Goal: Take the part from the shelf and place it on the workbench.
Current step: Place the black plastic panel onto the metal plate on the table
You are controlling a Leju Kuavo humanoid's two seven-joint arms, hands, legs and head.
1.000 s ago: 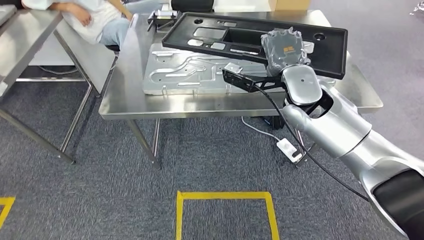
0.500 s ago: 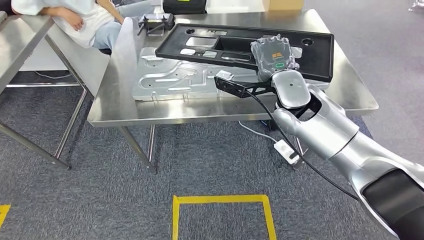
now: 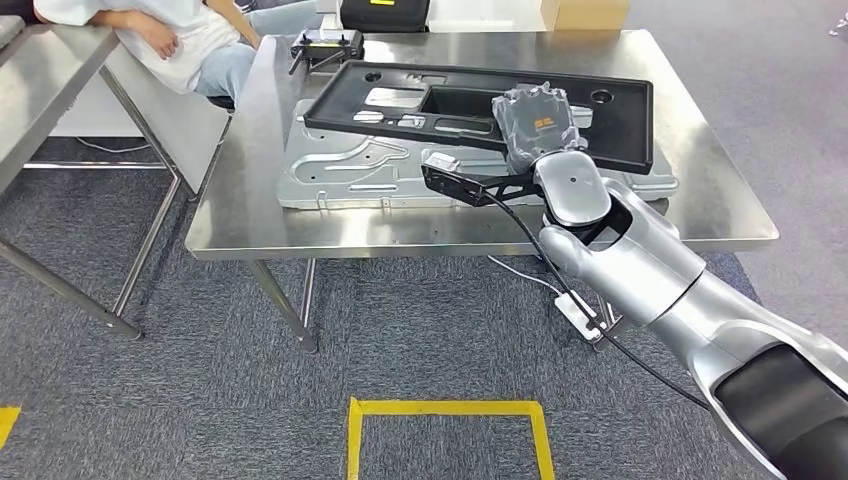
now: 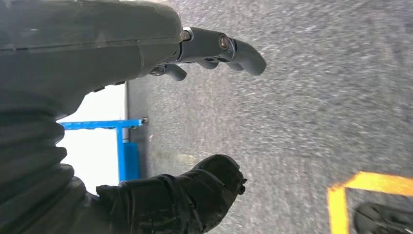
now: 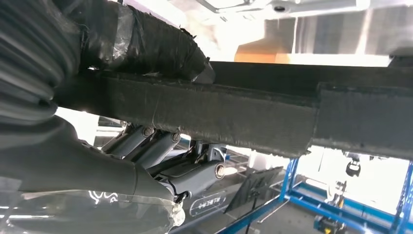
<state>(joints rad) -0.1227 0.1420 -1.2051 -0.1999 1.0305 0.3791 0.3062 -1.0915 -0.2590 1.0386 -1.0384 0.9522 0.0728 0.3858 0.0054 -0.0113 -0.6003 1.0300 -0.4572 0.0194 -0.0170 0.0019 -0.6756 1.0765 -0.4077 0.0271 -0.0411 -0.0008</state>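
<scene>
Black part [image 3: 480,105], a long flat moulded panel with cut-outs, hangs over the steel tabletop [image 3: 340,225], above a silver pressed-metal sheet [image 3: 350,170] lying there. Right hand [image 3: 540,125] holds its near edge, thumb one side and fingers [image 5: 146,141] the other. Left hand [image 4: 146,97] hangs over grey carpet, fingers [image 4: 229,48] apart and holding nothing.

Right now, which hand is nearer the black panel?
Right. The right hand grips the black panel by its near edge above the workbench; the left hand hangs empty over the carpet.
</scene>
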